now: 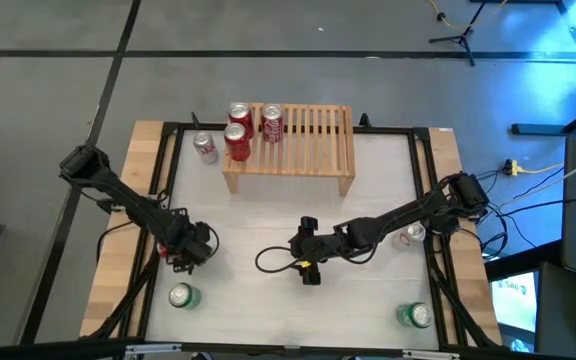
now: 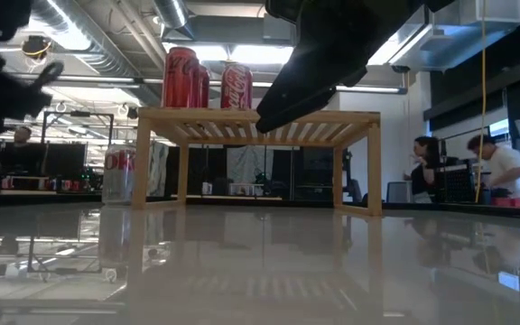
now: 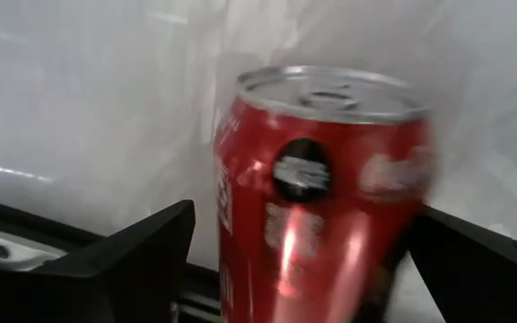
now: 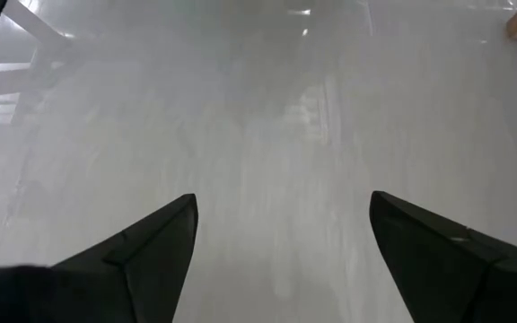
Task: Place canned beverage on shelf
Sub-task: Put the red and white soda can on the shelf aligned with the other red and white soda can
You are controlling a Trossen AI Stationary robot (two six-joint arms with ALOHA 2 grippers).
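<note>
The pale wood shelf (image 1: 298,140) stands at the table's far middle and also shows in the low view (image 2: 260,122). Three red cans (image 1: 240,115) stand on its left end. A silver-and-red can (image 1: 205,147) stands on the table by its left leg. My left gripper (image 1: 193,245) is at the table's left middle, open around a red can (image 3: 321,188). My right gripper (image 1: 306,255) hovers over the table's middle, open and empty, and bare table shows between its fingers in the right wrist view (image 4: 281,202). My left gripper is open around the red can, one finger (image 3: 142,260) on each side of the body, below the rim. The can is loose between the fingers, its silver top (image 3: 330,90) in view of the left wrist camera. Whether its base is on the table is hidden.
A green can (image 1: 181,296) stands near the front left and another green can (image 1: 415,315) near the front right. A silver can (image 1: 408,236) stands beside the right arm. The right half of the shelf's slatted top (image 1: 323,125) is bare. People sit in the room behind (image 2: 495,167).
</note>
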